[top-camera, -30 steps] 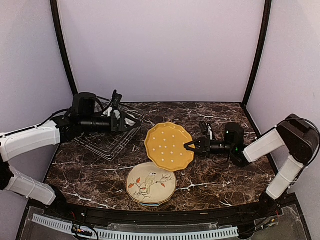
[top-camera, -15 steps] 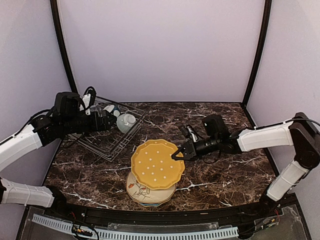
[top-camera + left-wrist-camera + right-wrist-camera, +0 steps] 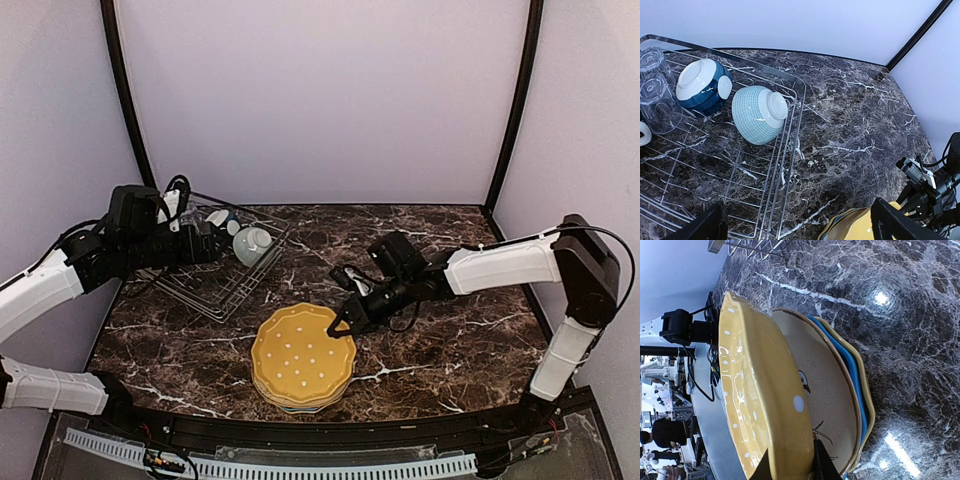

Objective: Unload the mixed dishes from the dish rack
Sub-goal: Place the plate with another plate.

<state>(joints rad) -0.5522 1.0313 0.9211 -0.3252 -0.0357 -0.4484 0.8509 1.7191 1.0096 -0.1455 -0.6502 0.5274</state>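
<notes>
My right gripper (image 3: 340,323) is shut on the rim of a yellow white-dotted plate (image 3: 303,358). In the right wrist view the gripper (image 3: 790,462) holds the yellow plate (image 3: 752,390) slightly tilted over a stack: a cream bird plate (image 3: 827,385), a blue plate (image 3: 854,375) and another yellow plate (image 3: 867,395). The wire dish rack (image 3: 225,285) stands at the back left. My left gripper (image 3: 208,243) is open and empty above the rack. The rack holds a pale checked bowl (image 3: 757,115), a dark blue bowl (image 3: 702,87) and clear glass tumblers (image 3: 655,95).
The dark marble table (image 3: 440,340) has black frame posts (image 3: 510,110) at the back corners and purple walls around it. A slotted rail (image 3: 300,467) runs along the near edge, close to the plate stack.
My right gripper carried the yellow plate left and down, from tilted upright to nearly flat on the stack. My left arm drew back over the rack early on, then stayed still.
</notes>
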